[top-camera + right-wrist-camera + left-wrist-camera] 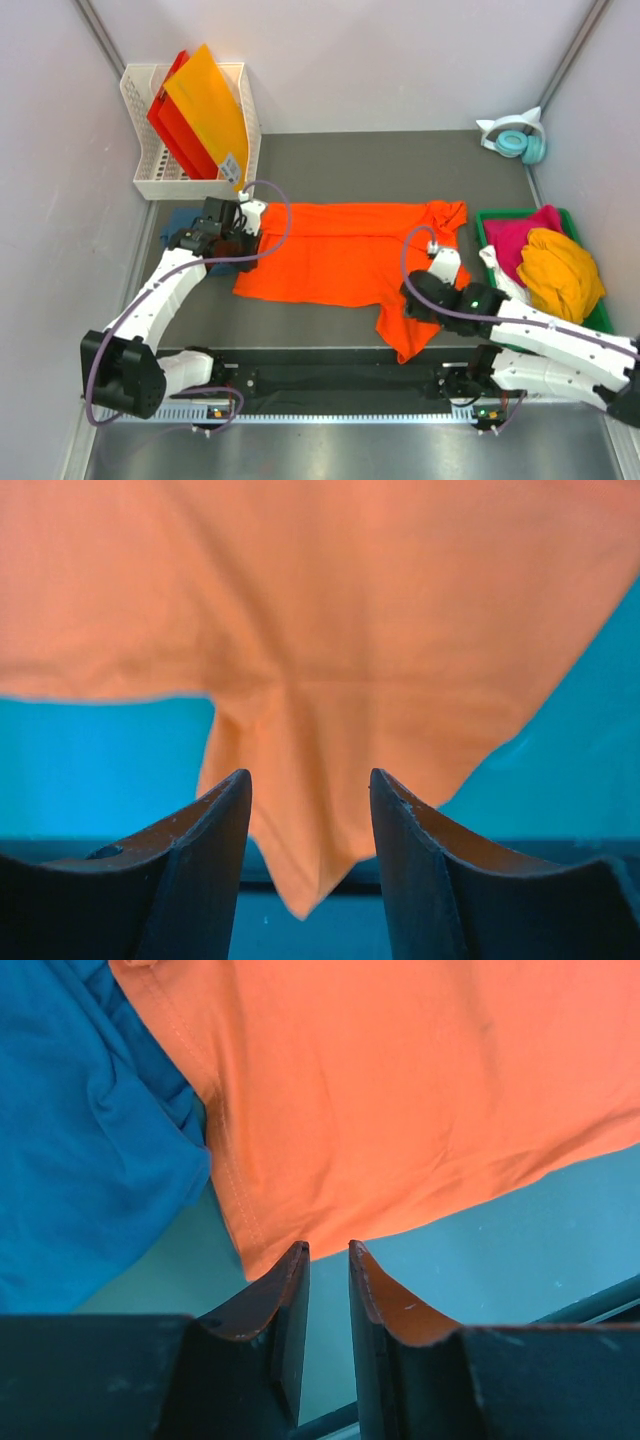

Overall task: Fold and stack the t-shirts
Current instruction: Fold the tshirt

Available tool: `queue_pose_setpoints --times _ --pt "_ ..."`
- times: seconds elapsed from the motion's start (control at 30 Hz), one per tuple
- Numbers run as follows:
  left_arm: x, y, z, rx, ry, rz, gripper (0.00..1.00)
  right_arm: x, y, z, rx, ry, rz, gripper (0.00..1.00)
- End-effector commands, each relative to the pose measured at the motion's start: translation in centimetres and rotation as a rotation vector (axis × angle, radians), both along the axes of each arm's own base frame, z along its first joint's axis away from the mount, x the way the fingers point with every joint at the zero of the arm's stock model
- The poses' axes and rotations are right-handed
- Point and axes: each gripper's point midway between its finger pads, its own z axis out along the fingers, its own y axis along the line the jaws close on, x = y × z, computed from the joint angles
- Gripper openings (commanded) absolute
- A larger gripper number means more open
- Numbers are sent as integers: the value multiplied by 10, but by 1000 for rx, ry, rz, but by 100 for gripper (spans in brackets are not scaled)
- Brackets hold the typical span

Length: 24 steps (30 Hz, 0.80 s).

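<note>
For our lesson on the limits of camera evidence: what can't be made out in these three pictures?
- Blue t-shirt: top view, mostly under the left arm; left wrist view crops it at the edge.
- White cloth in the green bin: top view, partly behind the right arm.
- Label on the yellow sheet: top view, too small to read.
- Orange t-shirt: both wrist views crop it.

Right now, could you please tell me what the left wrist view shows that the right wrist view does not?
Only the left wrist view shows the blue shirt beside the orange shirt. Only the right wrist view shows that shirt's pointed corner seen between the right gripper's open fingers. Both show orange cloth on the table.
</note>
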Motion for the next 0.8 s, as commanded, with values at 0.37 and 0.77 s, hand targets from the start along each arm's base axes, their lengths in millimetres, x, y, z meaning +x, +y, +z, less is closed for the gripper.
queue_pose_setpoints --times 0.37,0.77 --pt "2 -7 0 -25 23 -18 27 -87 29 -36 -109 74 -72 48" --pt "3 -8 -6 -21 49 -14 27 -112 18 -57 -207 132 -95 45"
